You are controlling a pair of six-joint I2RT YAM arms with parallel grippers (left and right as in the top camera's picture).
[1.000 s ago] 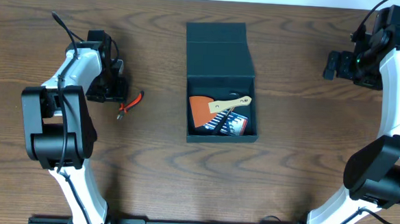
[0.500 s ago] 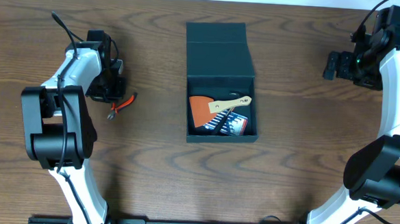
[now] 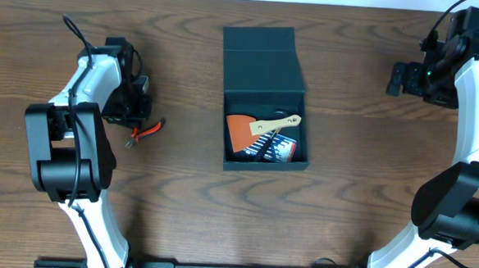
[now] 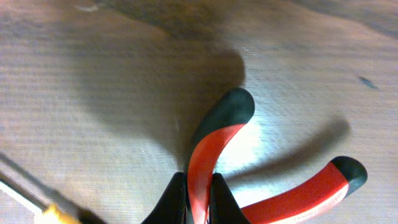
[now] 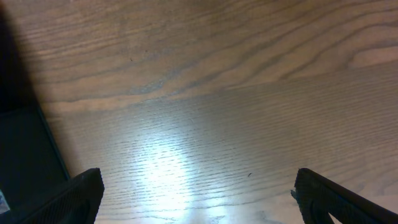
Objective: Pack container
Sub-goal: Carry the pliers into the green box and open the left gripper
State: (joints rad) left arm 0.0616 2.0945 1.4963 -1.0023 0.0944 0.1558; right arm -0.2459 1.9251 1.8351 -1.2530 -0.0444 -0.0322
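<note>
Since a second ago the red-handled pliers (image 3: 145, 130) have swung and slid a little toward the near-left, closer under the left arm, and the left gripper (image 4: 200, 200) has gone from apart to clamped on them.

The wooden table (image 3: 186, 213) has broad bare stretches on both sides of the middle and along the near edge. The container (image 3: 265, 93) sits at the table's centre, slightly toward the far side. Its lid (image 3: 261, 57) is folded flat toward the far edge, stopping just short of it. The open compartment faces up on the near side and holds an orange-bladed tool (image 3: 240, 127), a wooden-handled tool (image 3: 279, 124) lying across it, and a dark striped item (image 3: 280, 150). The container stands well apart from both arms.

The right gripper (image 5: 198, 190) hangs over bare wood near the far right corner, its fingers spread wide and touching nothing.

In the left wrist view the left gripper's fingertips (image 4: 177, 198) pinch one red handle of the pliers well below its black-capped end. The other handle splays off to the right above the wood. The pliers lie left of the container, with clear table between them.
</note>
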